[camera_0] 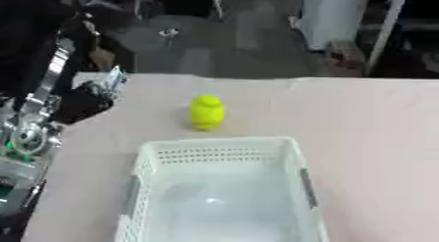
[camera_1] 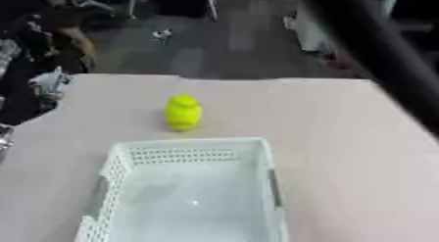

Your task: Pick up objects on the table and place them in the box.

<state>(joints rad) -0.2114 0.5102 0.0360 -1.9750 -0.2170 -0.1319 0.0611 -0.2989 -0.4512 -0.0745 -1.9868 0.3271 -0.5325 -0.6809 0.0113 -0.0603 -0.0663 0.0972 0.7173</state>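
A pale pinkish flat table (camera_0: 377, 138) fills most of both views, running from the middle of the frame down to the bottom edge. On it, in the lower centre, sits a white plastic box with perforated walls (camera_0: 291, 153); nothing shows inside it, and its far wall faces the upper part of the frame. Just beyond that far wall, a little left of centre, a small bright yellow rounded object (camera_0: 206, 111) stands upright on the table, near the box but apart from it. Along the left edge of the left eye view the robot's left arm, black with silver joints (camera_0: 38, 108), comes in, and a dark hand-like mass (camera_0: 84, 101) lies at the table's left edge; whether its fingers are straight or curled cannot be told. A dark blurred bar (camera_1: 377, 50) crosses the upper right of the right eye view.
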